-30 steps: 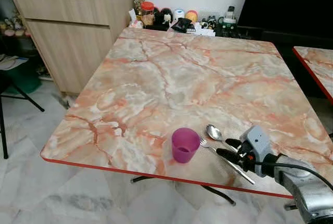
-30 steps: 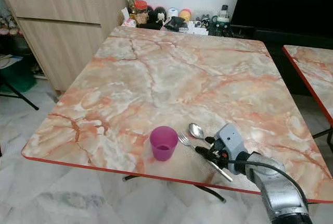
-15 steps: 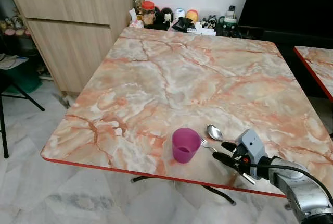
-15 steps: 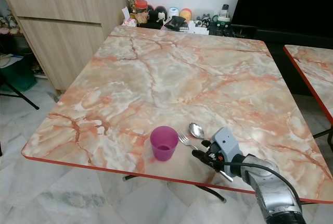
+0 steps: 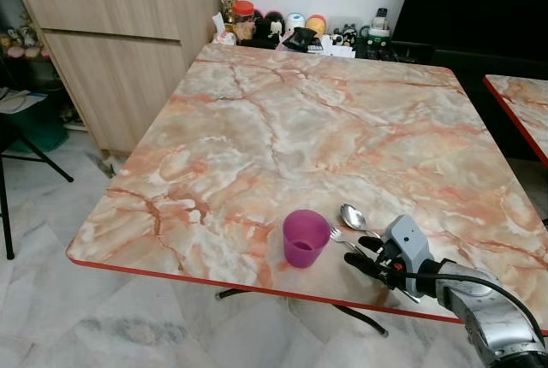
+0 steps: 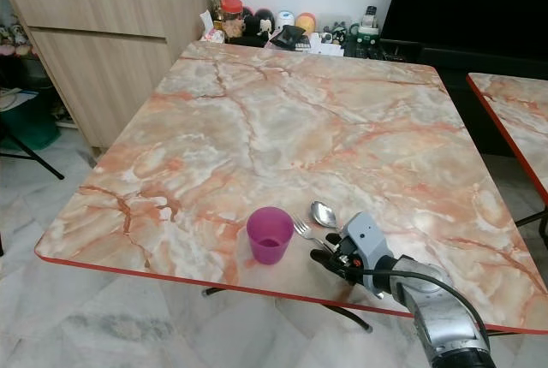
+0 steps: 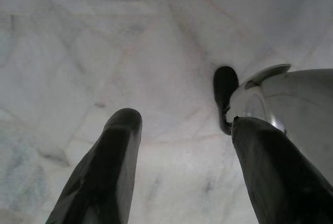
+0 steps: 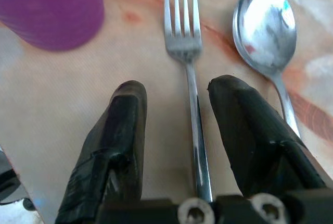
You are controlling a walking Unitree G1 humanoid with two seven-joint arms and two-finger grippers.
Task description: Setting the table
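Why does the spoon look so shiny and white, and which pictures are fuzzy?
Right wrist view: the spoon bowl glares white because it mirrors bright light; the purple cup and the black fingers close to the lens look soft. Left wrist view: dim and grey, with blurry floor tiles. Left and right eye views: evenly lit and sharp; the marble table has a mild sheen.

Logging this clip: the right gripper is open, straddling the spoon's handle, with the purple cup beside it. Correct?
Not quite. The open right gripper straddles the fork, not the spoon, which lies just outside one finger. The right wrist view shows this. The purple cup does stand beside it.
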